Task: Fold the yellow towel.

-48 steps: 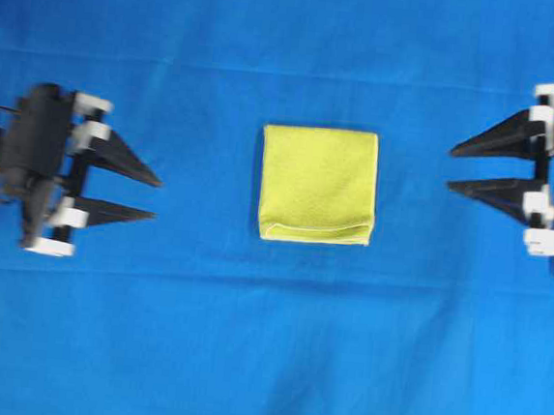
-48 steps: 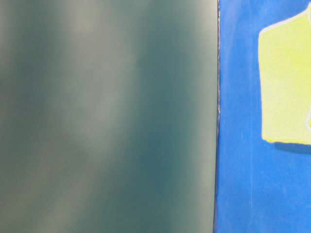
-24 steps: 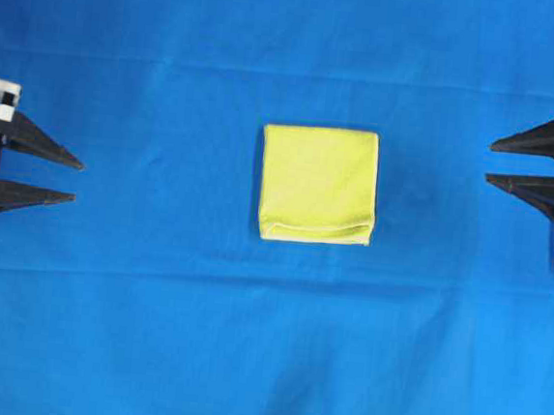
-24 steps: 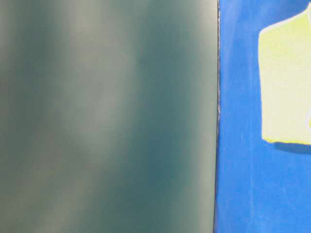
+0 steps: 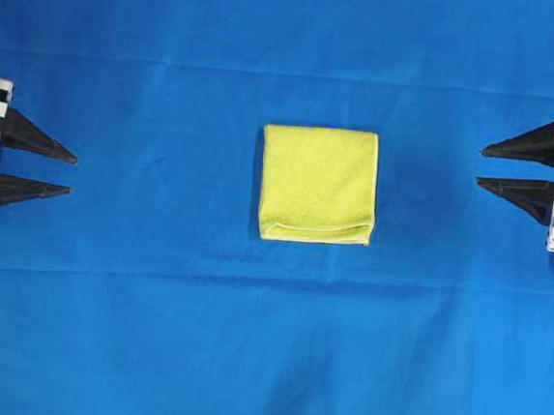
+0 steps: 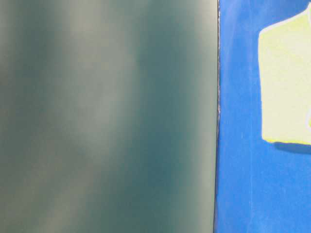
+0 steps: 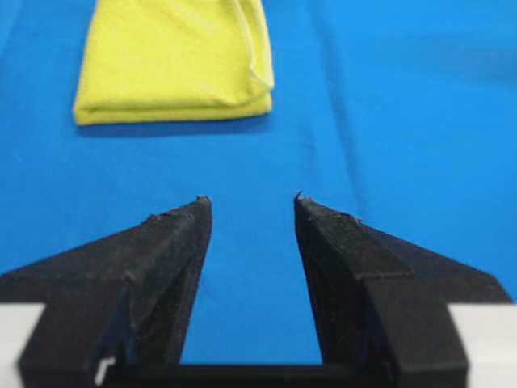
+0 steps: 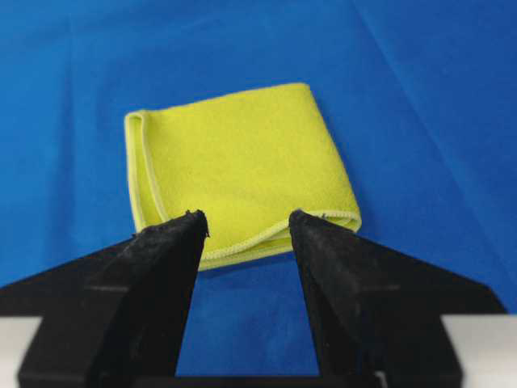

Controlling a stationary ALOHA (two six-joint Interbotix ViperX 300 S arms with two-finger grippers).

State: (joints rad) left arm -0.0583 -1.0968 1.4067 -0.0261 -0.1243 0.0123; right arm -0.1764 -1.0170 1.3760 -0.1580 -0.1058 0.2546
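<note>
The yellow towel (image 5: 318, 184) lies folded square on the blue cloth (image 5: 246, 341); left gripper (image 5: 71, 175) and right gripper (image 5: 482, 165), fingers spread and empty, flank it well apart (job apparently done).

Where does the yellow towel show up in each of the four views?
Overhead: yellow towel at centre, folded, between both open grippers.
Table-level: at the right edge, cut off by the frame.
Left wrist: upper left, beyond the fingertips.
Right wrist: centre, just past the fingertips.
Shared landmark: the blue cloth beneath it.
</note>
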